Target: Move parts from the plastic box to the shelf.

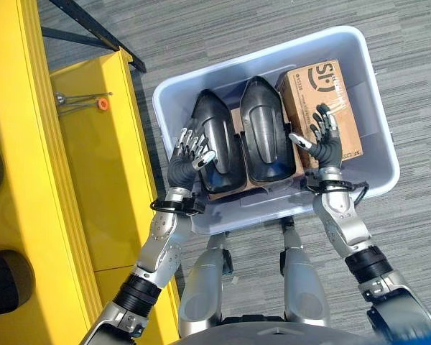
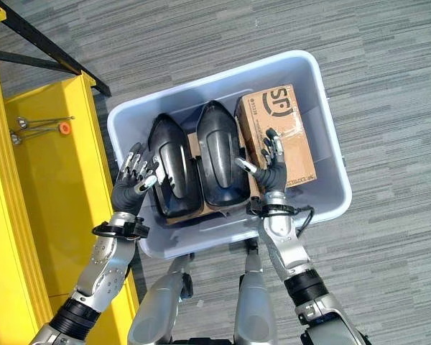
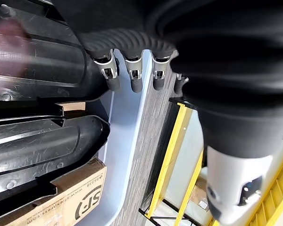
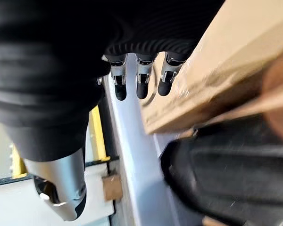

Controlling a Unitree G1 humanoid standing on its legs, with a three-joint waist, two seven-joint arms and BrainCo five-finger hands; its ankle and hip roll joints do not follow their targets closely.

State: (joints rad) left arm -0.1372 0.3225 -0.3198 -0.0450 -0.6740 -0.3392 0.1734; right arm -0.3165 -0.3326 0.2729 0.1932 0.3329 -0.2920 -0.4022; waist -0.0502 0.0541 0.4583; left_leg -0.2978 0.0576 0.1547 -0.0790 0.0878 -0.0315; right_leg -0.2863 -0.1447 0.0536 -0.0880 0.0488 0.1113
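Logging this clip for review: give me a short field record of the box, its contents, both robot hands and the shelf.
container: pale plastic box on grey carpet
contents: two black moulded parts side by side, cardboard box on the robot's right
left robot hand: open, at the outer side of the left black part
right robot hand: open, over the cardboard box, thumb towards the right black part
shelf: yellow shelf on the robot's left, small metal parts on it
held: nothing
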